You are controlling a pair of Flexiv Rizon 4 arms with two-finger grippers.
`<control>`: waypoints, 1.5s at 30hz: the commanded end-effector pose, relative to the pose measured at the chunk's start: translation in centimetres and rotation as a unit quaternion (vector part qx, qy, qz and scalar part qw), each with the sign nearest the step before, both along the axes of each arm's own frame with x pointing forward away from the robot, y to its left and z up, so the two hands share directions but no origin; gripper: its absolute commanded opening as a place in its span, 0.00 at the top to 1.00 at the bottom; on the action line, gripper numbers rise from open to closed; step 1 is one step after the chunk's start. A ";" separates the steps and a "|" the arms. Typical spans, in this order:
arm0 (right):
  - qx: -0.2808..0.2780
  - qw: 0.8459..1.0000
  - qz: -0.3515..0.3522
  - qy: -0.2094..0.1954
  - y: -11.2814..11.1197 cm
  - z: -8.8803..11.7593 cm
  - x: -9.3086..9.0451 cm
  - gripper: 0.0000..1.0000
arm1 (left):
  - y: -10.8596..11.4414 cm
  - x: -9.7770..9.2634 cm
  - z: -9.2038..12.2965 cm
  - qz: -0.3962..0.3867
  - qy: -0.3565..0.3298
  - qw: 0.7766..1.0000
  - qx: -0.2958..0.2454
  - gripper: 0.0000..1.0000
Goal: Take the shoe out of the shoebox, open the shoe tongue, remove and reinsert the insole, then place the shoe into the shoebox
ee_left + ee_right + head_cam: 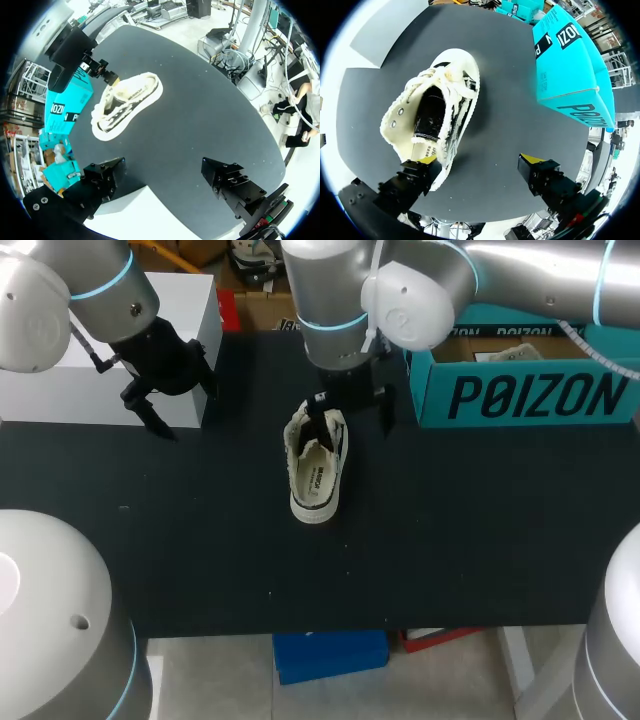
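Note:
A white low sneaker [318, 468] with frayed edges and a light insole lies on the black table, outside the box. My right gripper [350, 415] hangs open over the shoe's far end. In the right wrist view the sneaker [432, 115] lies ahead of the right gripper [477, 162]; one yellow fingertip [426, 160] is above its rim, the other stands clear beside it. The teal shoebox [520, 395] stands open at the back right. My left gripper [165, 390] is open and empty at the back left, apart from the shoe [127, 102].
A white box [185, 335] stands at the back left, right behind my left gripper [165, 172]. Bare black table lies in front of and to both sides of the shoe. The shoebox [570, 60] sits close to my right arm.

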State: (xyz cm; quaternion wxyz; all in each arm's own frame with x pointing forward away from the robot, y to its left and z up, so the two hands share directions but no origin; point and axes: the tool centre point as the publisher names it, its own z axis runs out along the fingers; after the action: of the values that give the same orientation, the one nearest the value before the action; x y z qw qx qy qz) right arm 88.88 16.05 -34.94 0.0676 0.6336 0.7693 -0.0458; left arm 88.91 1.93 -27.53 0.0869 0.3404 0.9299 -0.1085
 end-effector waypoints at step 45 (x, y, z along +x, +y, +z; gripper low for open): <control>0.049 0.999 -0.024 0.007 1.3 -5.7 1.8 1.00 | 0.0 -0.1 0.0 0.000 -0.001 1.000 0.001 0.00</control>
State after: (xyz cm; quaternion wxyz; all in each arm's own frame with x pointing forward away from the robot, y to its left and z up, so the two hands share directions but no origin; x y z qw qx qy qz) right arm 90.45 16.99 -40.39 0.0395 0.6574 0.7520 -0.0265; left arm 88.91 1.93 -27.53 0.0869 0.3404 0.9299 -0.1085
